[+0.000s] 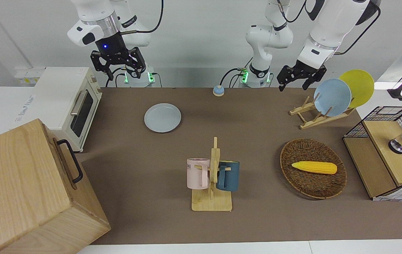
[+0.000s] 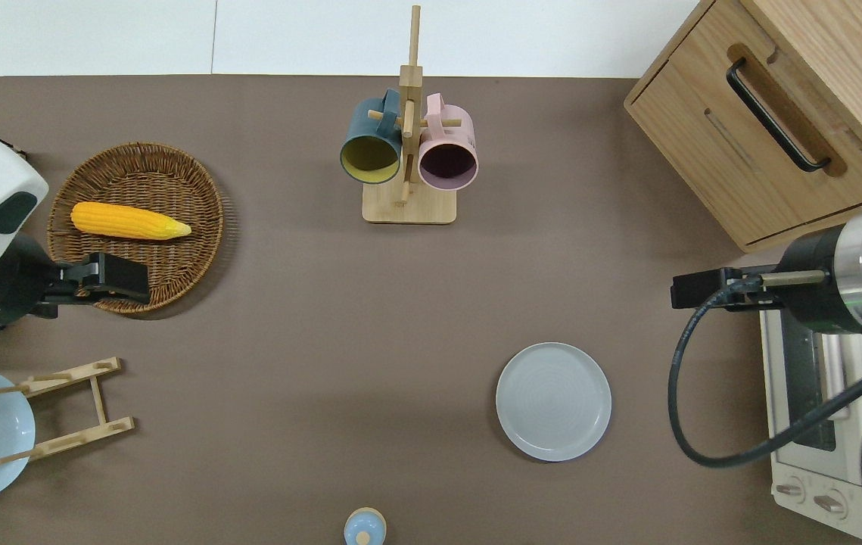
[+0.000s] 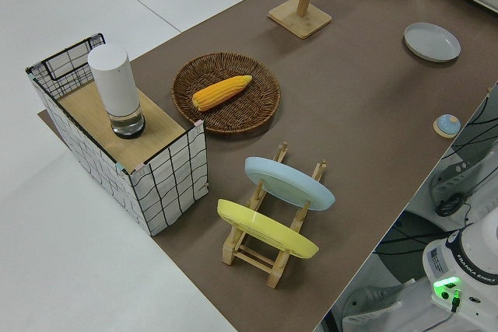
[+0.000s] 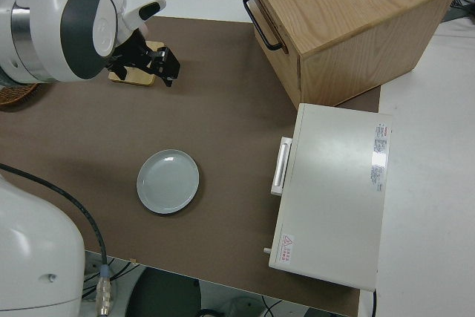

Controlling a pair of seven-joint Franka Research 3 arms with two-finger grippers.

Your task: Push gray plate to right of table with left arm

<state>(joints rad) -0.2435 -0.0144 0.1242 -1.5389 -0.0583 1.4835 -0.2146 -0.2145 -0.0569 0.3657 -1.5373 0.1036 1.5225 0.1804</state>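
The gray plate (image 1: 162, 118) (image 2: 553, 401) lies flat on the brown table (image 1: 257, 218), toward the right arm's end and nearer to the robots than the mug rack. It also shows in the side views as the gray plate (image 3: 432, 41) (image 4: 168, 181). My left gripper (image 1: 294, 85) (image 2: 124, 280) is open and holds nothing. It hangs in the air over the robot-side rim of the wicker basket, far from the plate. My right gripper (image 1: 123, 73) is parked, open and holding nothing.
A mug rack (image 1: 212, 176) with a pink and a blue mug stands mid-table. A wicker basket (image 1: 331, 183) holds a corn cob. A dish rack (image 1: 322, 114) carries a sky-blue and a yellow plate. A toaster oven (image 1: 70, 102), a wooden cabinet (image 1: 28, 190) and a small bell (image 1: 218, 90) also stand here.
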